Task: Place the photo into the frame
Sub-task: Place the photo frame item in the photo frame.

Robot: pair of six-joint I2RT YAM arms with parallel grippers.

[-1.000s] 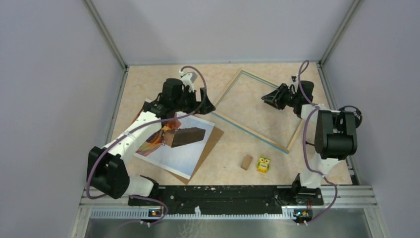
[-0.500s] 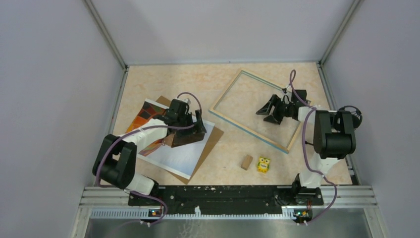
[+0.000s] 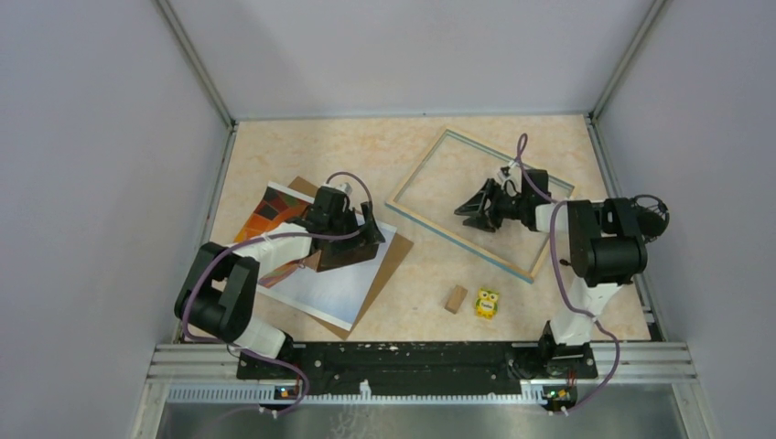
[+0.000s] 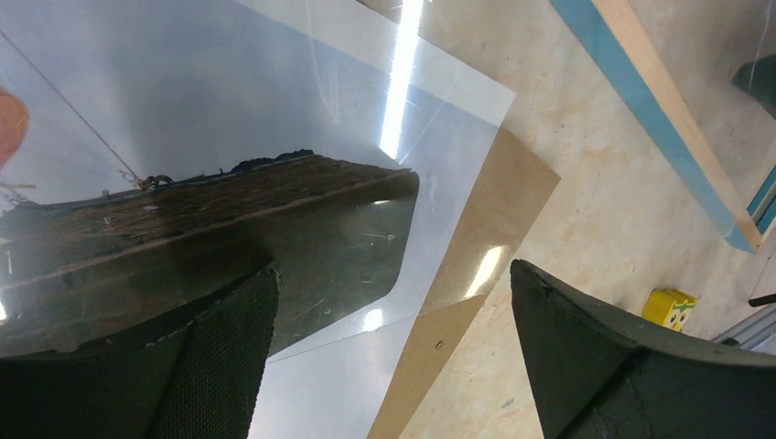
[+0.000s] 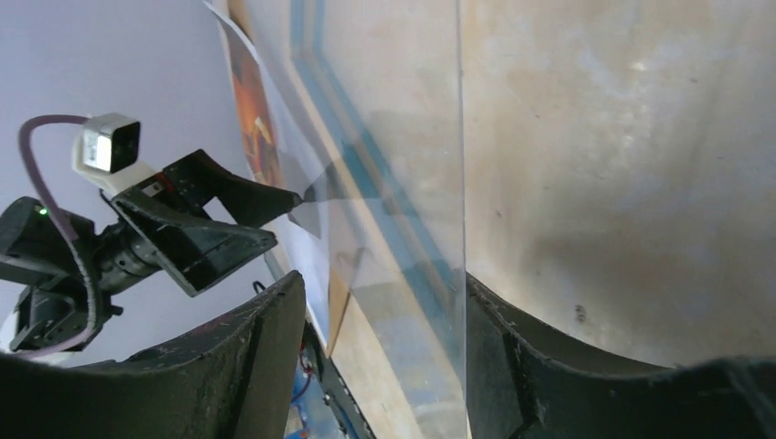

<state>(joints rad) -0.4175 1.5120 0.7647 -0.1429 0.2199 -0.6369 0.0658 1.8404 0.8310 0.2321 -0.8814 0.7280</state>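
Note:
The photo, an orange balloon print on pale sky, lies at the left on a brown backing board. A dark brown basket is printed on it. My left gripper hangs open just over that basket, which shows by the left finger; nothing sits between the jaws. The frame, light wood with blue edges, lies flat at the right. My right gripper is low inside it, open, with a clear pane's edge beside one finger.
A small wooden block and a yellow owl toy sit near the front edge, right of the backing board. Grey walls close in the table's left, back and right sides. The frame's blue rail runs past the backing board's corner.
My left gripper came forward and down over the dark basket, then barely moved. My right gripper slid forward and left across the inside of the frame and its jaws opened.

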